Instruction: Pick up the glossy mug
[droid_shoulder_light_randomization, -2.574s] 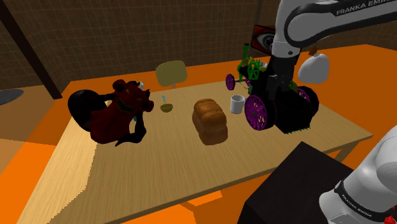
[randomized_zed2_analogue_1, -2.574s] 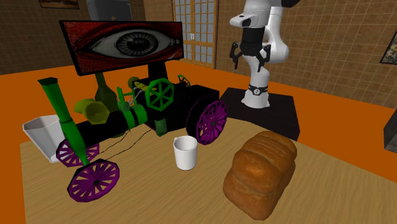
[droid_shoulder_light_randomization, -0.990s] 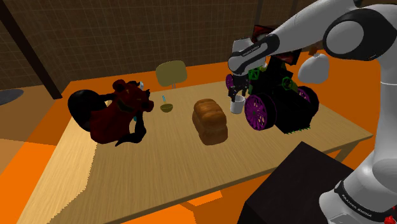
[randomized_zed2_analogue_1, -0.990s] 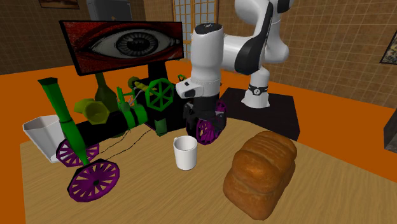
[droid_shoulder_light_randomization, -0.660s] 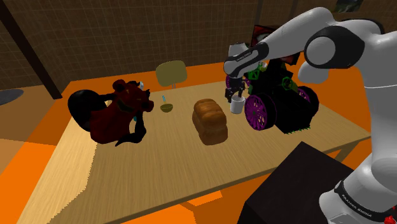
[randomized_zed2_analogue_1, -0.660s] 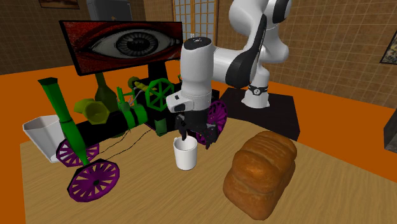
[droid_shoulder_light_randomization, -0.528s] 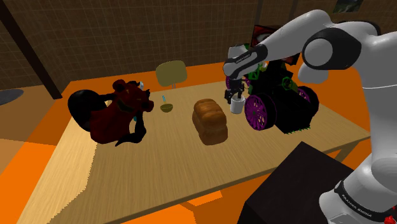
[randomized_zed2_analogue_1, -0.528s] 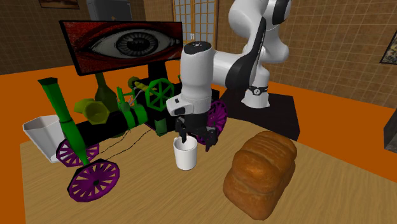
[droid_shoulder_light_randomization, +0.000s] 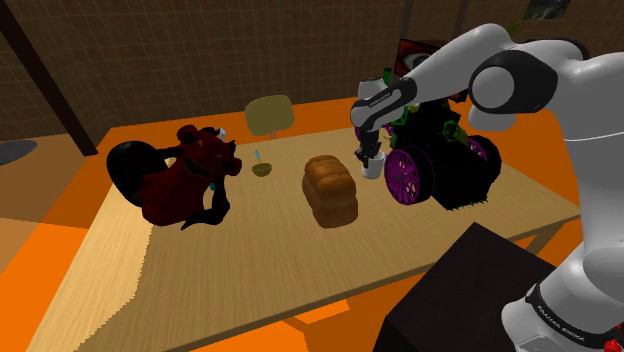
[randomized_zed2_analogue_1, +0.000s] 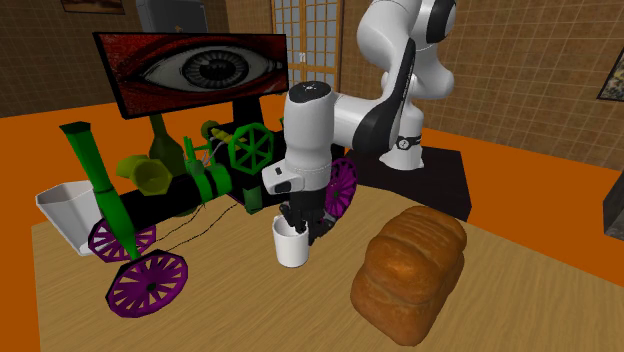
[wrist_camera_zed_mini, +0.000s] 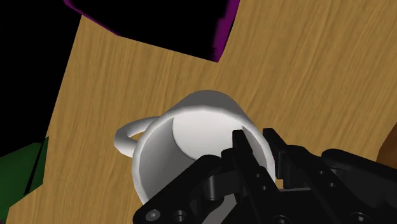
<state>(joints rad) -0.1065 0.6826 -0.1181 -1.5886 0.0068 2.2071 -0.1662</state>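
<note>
The white mug (randomized_zed2_analogue_1: 290, 248) is set upright on the wooden table (randomized_zed2_analogue_1: 230, 315), between the green-and-purple toy engine (randomized_zed2_analogue_1: 190, 185) and the bread loaf (randomized_zed2_analogue_1: 410, 270). Its mouth is turned upward. The gripper (wrist_camera_zed_mini: 256, 149) is lowered onto its rim, with the 2 fingers nearly closed on the wall. The handle is turned away from them.

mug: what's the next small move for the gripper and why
Probably lift straight up a little: the gripper looks shut on the wall of the mug, one finger inside the rim, one outside, while it stands on the table.
</note>
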